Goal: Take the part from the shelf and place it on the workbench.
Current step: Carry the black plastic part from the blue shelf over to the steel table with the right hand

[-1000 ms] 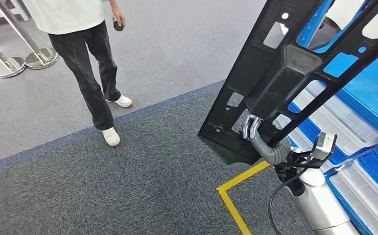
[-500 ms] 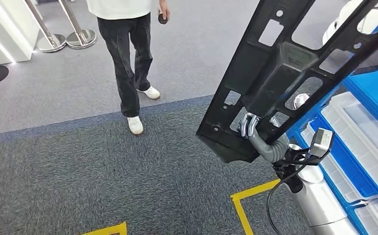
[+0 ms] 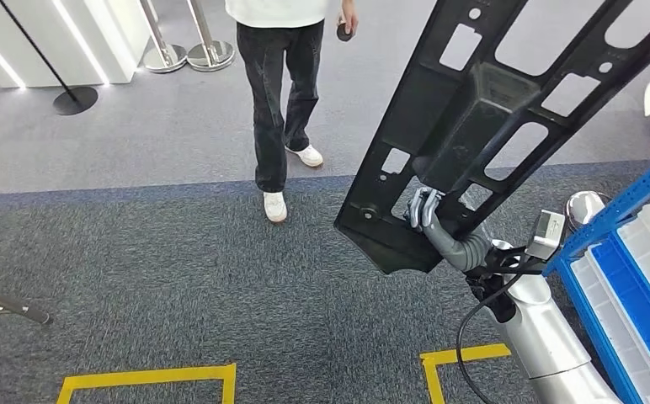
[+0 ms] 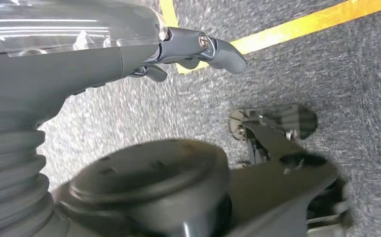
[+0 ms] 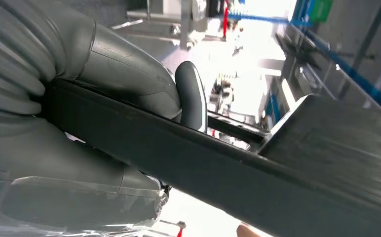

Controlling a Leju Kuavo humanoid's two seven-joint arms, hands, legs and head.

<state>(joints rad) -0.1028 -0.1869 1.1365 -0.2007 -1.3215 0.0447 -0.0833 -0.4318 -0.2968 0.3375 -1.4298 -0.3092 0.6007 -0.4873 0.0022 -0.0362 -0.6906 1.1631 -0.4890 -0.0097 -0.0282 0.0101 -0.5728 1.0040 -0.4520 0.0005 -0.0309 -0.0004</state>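
Floor: dark speckled carpet [image 3: 221, 286] near the robot, bordered farther off by a lighter grey floor [image 3: 136, 143]; yellow tape lines [image 3: 149, 377] mark boxes on the carpet at the near edge.
Open room: a wide stretch of carpet lies bare to the left of the raised part, between the tape and the person.
Part: a long black plastic panel [image 3: 490, 109] with rectangular cut-outs, held up off the floor and tilted, its lower end toward the robot and its upper end running out past the top right of the head view.
Right hand: the right hand [image 3: 425, 210] grips the panel near its lower end, fingers curled through a cut-out; in the right wrist view the thumb [image 5: 192, 96] presses on the panel's edge [image 5: 238, 168].
Left hand: the left hand [image 4: 198, 49] hangs over the carpet with nothing in it, fingers loosely apart.
Right side: a blue shelf frame [image 3: 616, 220] with blue and white bins [image 3: 642, 295] stands just beside the right arm.
Person: a person in black trousers [image 3: 284, 93] and white shoes stands ahead at the carpet's border, a small dark object [image 3: 344, 32] in one hand.
Far left: stanchion bases [image 3: 189, 55] and a white display stand [image 3: 61, 38].
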